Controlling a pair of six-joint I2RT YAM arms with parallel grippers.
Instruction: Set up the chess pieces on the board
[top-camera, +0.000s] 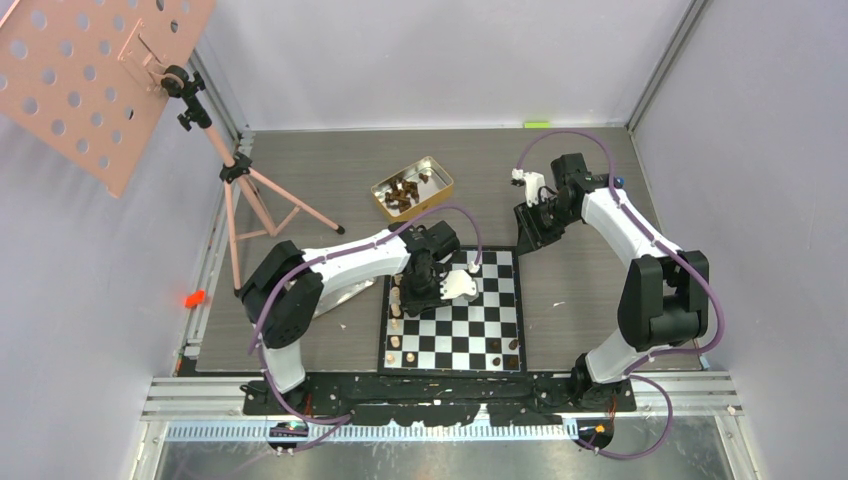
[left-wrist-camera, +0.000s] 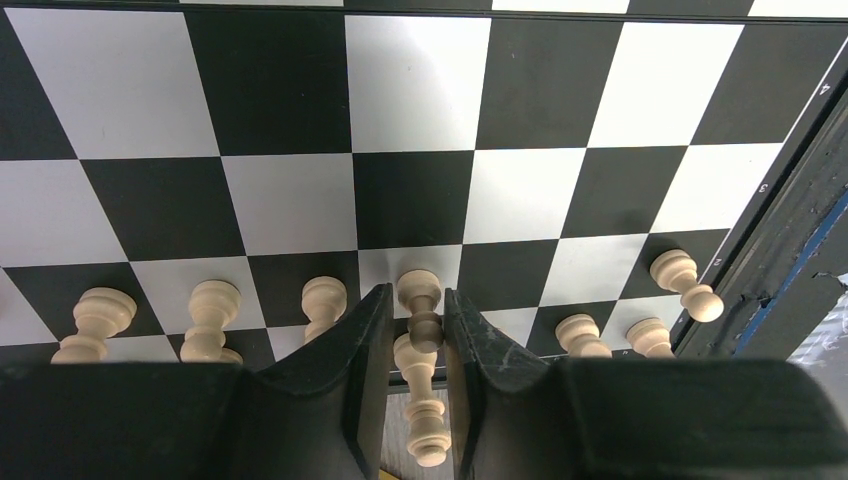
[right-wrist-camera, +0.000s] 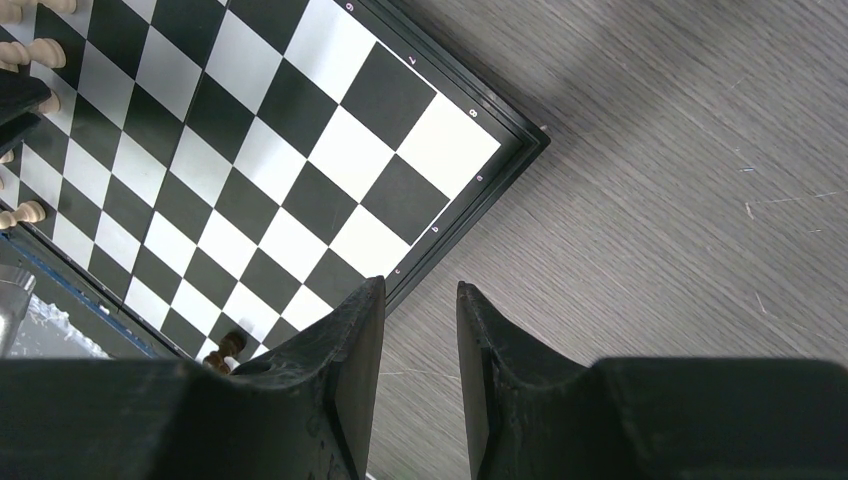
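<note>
The board (top-camera: 470, 330) lies between the arms, and in the left wrist view its checks (left-wrist-camera: 410, 90) fill the frame. Pale chess pieces (left-wrist-camera: 212, 305) stand in a row along its left edge. My left gripper (left-wrist-camera: 417, 300) hangs low over that row, at the board's left side (top-camera: 412, 292). A pale pawn (left-wrist-camera: 421, 291) stands between its fingers with a small gap on one side. A second pale piece (left-wrist-camera: 428, 400) shows lower between them. My right gripper (right-wrist-camera: 420, 290) is open and empty over bare table by the board's corner (right-wrist-camera: 470, 150), at the far right (top-camera: 530, 240).
A gold tin (top-camera: 437, 175) holding dark pieces (top-camera: 405, 192) sits behind the board. Dark pieces (top-camera: 512, 347) stand at the board's near right. A pink tripod (top-camera: 250, 190) carries a perforated pink panel (top-camera: 90, 70) at the back left. Grey walls enclose the table.
</note>
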